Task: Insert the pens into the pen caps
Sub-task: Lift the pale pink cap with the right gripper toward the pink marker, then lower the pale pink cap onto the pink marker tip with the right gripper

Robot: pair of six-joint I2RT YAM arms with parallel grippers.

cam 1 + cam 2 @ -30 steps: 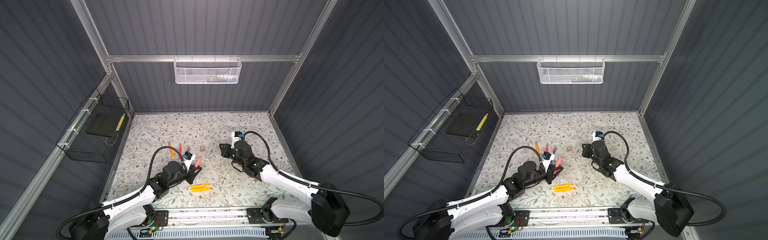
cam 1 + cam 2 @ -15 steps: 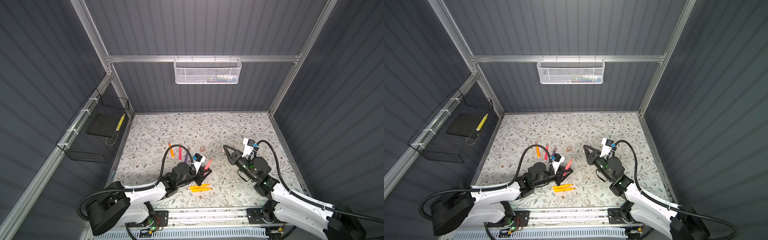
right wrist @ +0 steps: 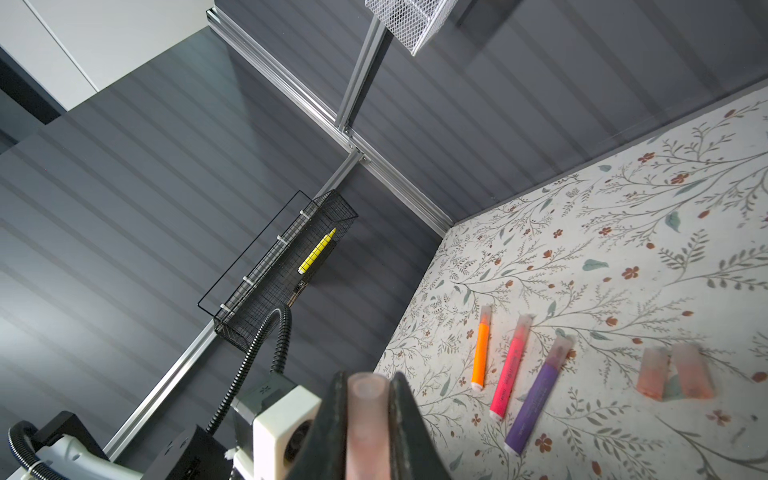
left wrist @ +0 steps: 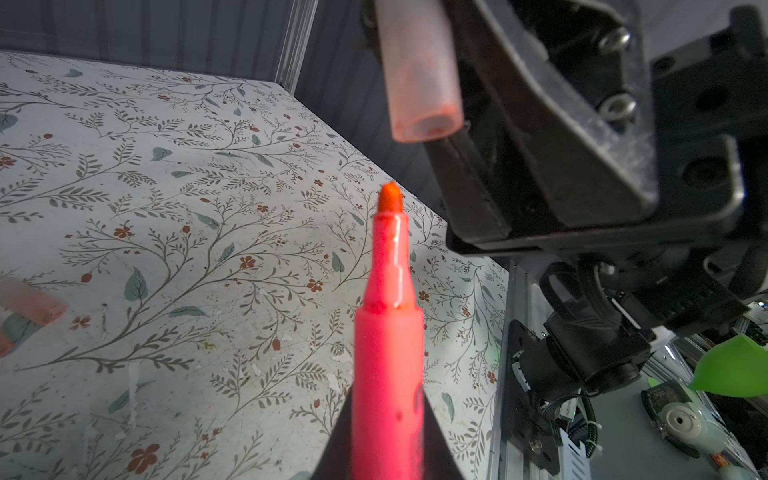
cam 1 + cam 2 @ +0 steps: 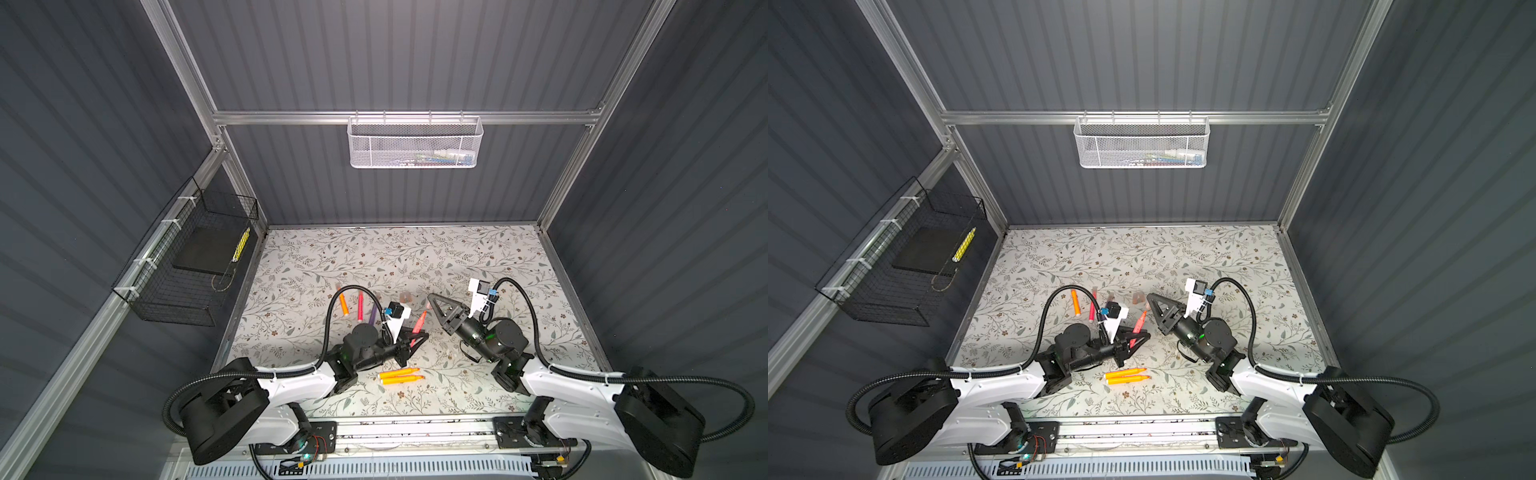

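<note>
My left gripper [image 4: 388, 419] is shut on a pink pen [image 4: 388, 332] whose bare tip points up at the open end of a translucent pen cap [image 4: 419, 79]. The right gripper [image 3: 368, 384] is shut on that cap [image 3: 368, 419]. A short gap separates tip and cap. In both top views the left gripper [image 5: 415, 337] [image 5: 1139, 337] and the right gripper [image 5: 432, 298] [image 5: 1151, 297] meet mid-table. Orange [image 3: 481, 353], pink [image 3: 509, 370] and purple [image 3: 538, 395] pens lie capped side by side. Two loose caps [image 3: 673, 376] lie beside them.
Two orange pens [image 5: 399, 376] lie together near the table's front edge, just in front of the left gripper. A black wire basket [image 5: 187, 270] hangs on the left wall and a white mesh basket [image 5: 413, 143] on the back wall, both above the floral table [image 5: 415, 257].
The left gripper carried the pink pen rightward toward mid-table. The right arm drew back toward the front and swung its gripper, with the cap, round to face the pen.
</note>
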